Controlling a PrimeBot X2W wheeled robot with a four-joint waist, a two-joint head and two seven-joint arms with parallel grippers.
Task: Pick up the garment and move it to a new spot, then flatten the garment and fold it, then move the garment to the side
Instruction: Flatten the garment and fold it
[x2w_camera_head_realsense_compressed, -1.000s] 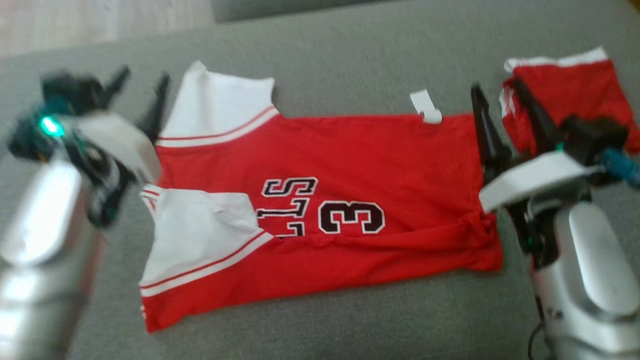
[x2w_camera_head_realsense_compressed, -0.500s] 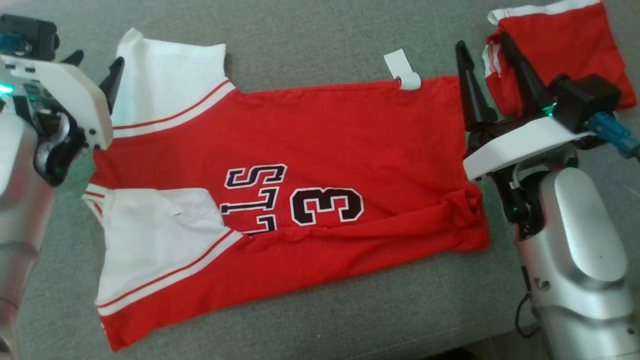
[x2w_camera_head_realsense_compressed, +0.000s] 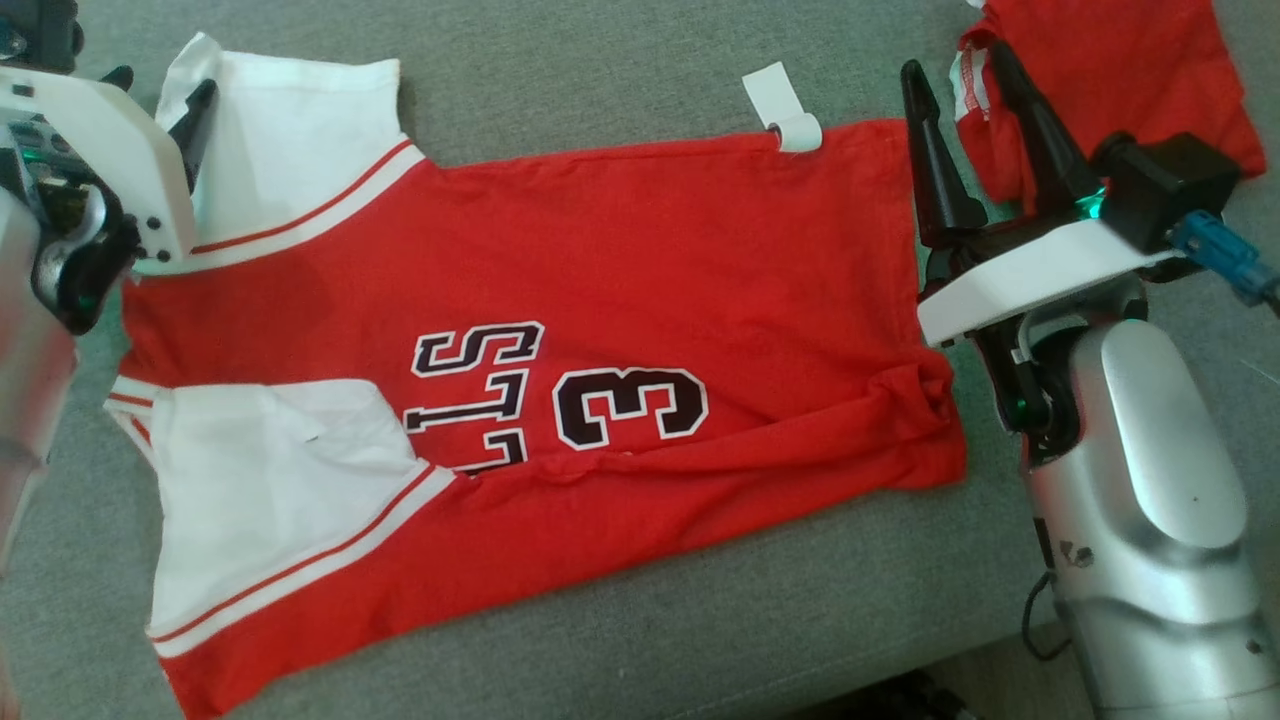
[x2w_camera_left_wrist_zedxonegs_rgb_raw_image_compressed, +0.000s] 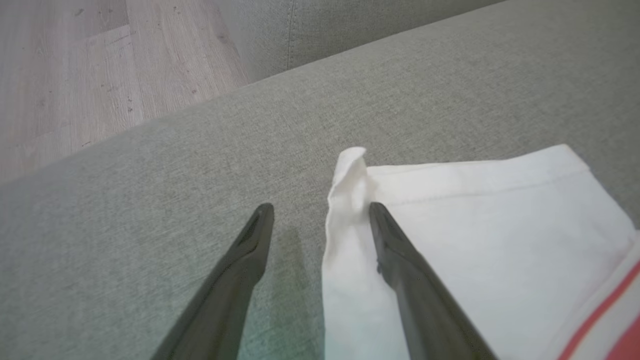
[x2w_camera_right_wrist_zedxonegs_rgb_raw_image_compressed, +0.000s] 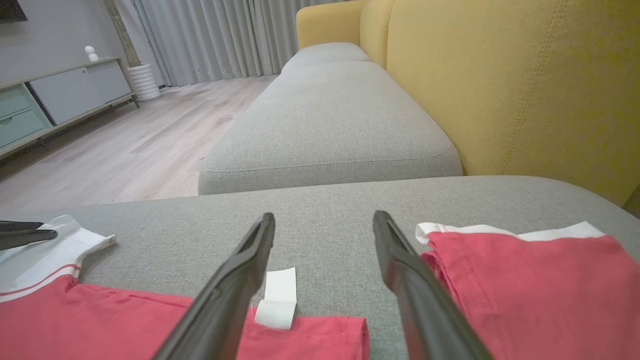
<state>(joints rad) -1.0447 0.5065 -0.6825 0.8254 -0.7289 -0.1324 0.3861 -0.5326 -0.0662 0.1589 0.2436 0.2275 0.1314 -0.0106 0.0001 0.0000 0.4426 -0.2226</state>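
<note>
Two spread grippers (both empty), left gripper (x2w_camera_left_wrist_zedxonegs_rgb_raw_image_compressed: 320, 210) astride garment (x2w_camera_head_realsense_compressed: 650, 250) sleeve edge, right gripper (x2w_camera_right_wrist_zedxonegs_rgb_raw_image_compressed: 324, 217) beside hem.

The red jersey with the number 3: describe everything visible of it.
The jersey is red, soft-looking fabric, with white sleeves edged in red stripes, black white-outlined letters and a number 3, and a white tag at its far edge. It lies spread on the grey cushion, near edge folded over, wrinkled by the hem. The open left tool straddles one sleeve's curled corner; the open right tool hovers by the hem.
</note>
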